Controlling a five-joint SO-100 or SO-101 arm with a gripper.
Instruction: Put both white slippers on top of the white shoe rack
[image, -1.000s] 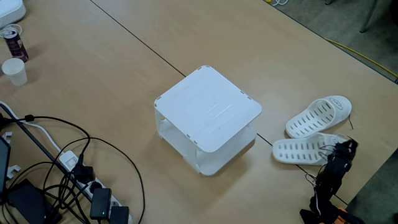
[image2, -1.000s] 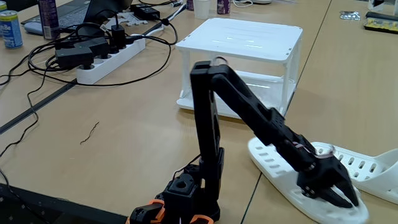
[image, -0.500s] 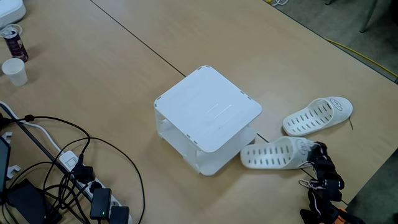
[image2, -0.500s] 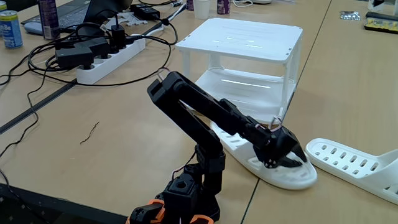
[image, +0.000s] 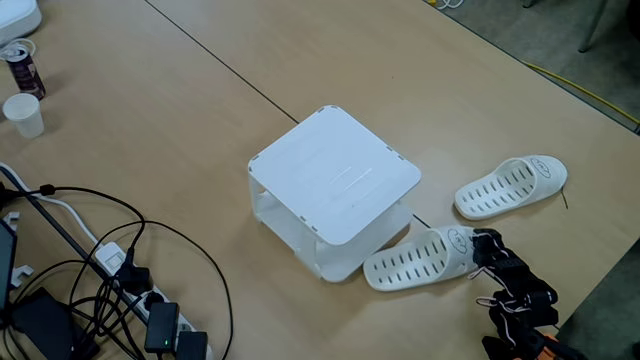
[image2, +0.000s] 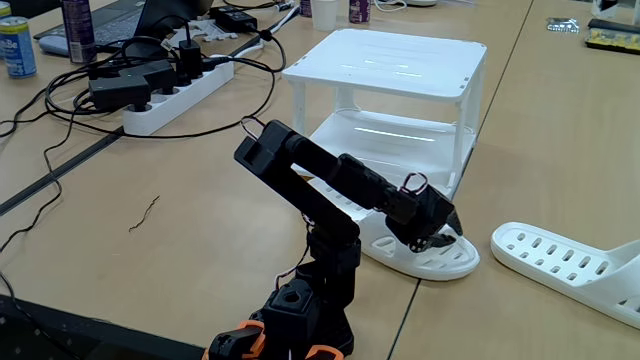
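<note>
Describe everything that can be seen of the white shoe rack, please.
The white shoe rack is a box-like stand that looks like plastic, with a square top shelf with rounded corners, thin corner posts, see-through sides and a lower shelf. It stands upright on the wooden table, and its top is bare. One white slipper lies on the table beside its base, very close; whether they touch cannot be told. The gripper is at that slipper's end, away from the rack.

I get even, bright, diffuse light in both fixed views. Shadows on the tabletop (image: 200, 100) are soft and faint. Streaks of glare lie across the top of the shoe rack (image2: 395, 62). Focus is fairly sharp; objects along the upper edge look slightly soft.
</note>
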